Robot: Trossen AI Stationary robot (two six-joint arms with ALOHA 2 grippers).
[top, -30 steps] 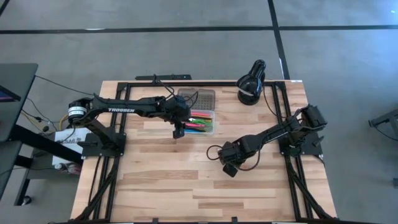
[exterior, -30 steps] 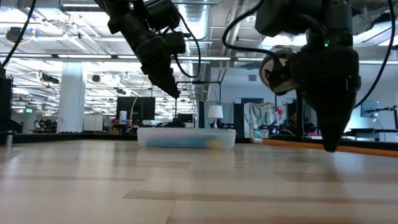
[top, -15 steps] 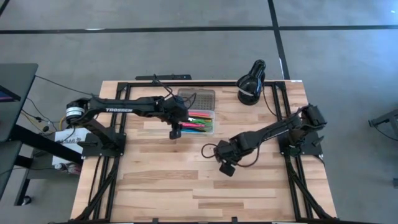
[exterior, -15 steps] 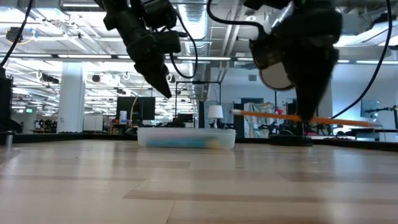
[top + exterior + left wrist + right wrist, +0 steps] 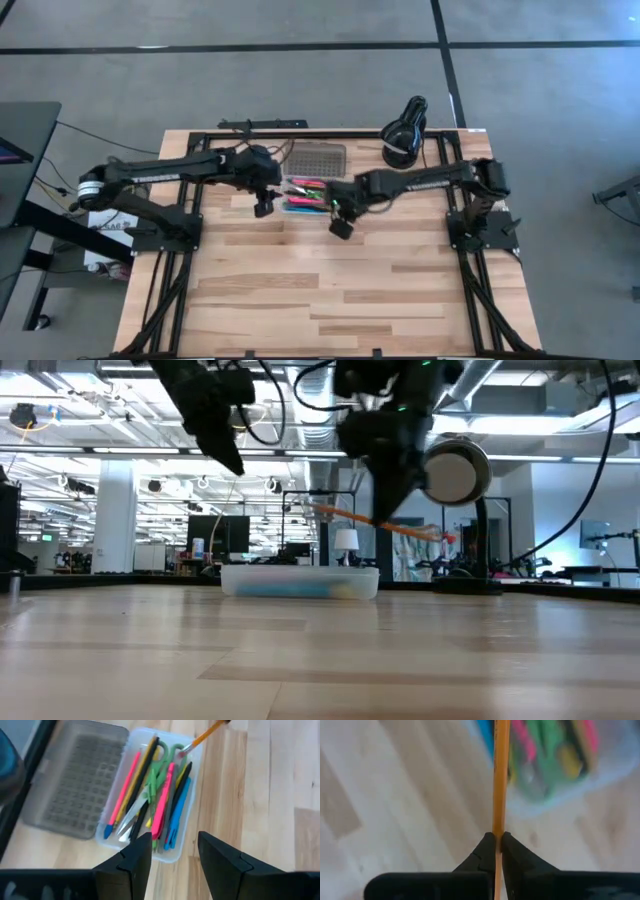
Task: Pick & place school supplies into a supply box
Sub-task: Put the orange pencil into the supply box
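High view: the orange pencil [image 5: 499, 780], a second ago low over the right-hand table, now rides at the clear supply box [image 5: 312, 196], pinched between the tightly closed fingers of the right gripper [image 5: 341, 225], which has swung from mid-table to the box's right end; the pencil is thin, straight, with a pale eraser tip [image 5: 186, 750] slanting above the box; inside lie pink, green, yellow, black and blue pens [image 5: 165, 805] and green-handled scissors [image 5: 150, 790], packed lengthwise; the grey dotted lid [image 5: 75, 785] lies flat beside the box; the left gripper [image 5: 261, 207], fingers spread and empty, has drawn back to the box's left; the wooden table [image 5: 300, 300] is pale planks.
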